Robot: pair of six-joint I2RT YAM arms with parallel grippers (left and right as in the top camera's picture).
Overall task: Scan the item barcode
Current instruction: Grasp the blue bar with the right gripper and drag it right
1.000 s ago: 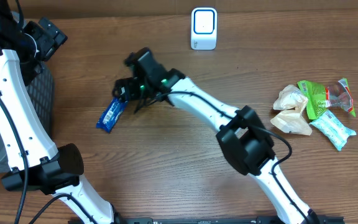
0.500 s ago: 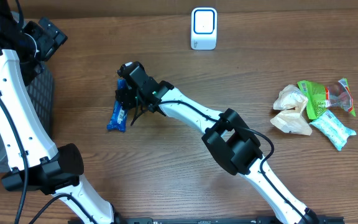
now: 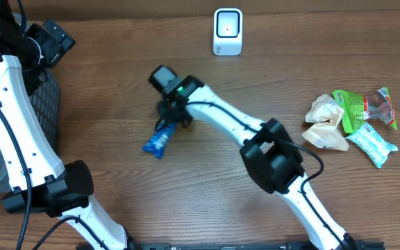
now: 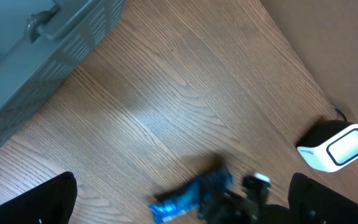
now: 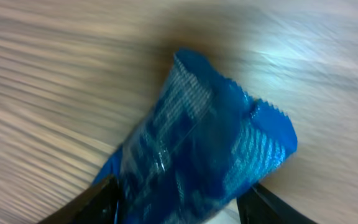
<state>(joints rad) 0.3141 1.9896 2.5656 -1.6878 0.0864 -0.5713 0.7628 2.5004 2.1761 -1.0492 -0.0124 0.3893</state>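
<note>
The item is a blue snack packet (image 3: 158, 141), lying aslant left of the table's middle. My right gripper (image 3: 170, 119) is opening at its upper end. In the right wrist view the blue packet (image 5: 197, 143) fills the gap between the two dark fingers (image 5: 95, 202), above blurred wood. The white barcode scanner (image 3: 228, 31) stands at the back edge, well behind the packet. My left gripper (image 4: 184, 202) is open and empty, high over the table's left; its view looks down on the packet (image 4: 191, 196) and the scanner (image 4: 335, 147).
A grey mesh basket (image 3: 45, 104) stands at the left edge and shows in the left wrist view as the basket (image 4: 42, 50). A pile of snack packets (image 3: 353, 121) lies at the right. Bare wood lies between the packet and the scanner.
The right gripper has closed on the blue packet and carried it to the right, turning it as it went. The left arm has not moved.
</note>
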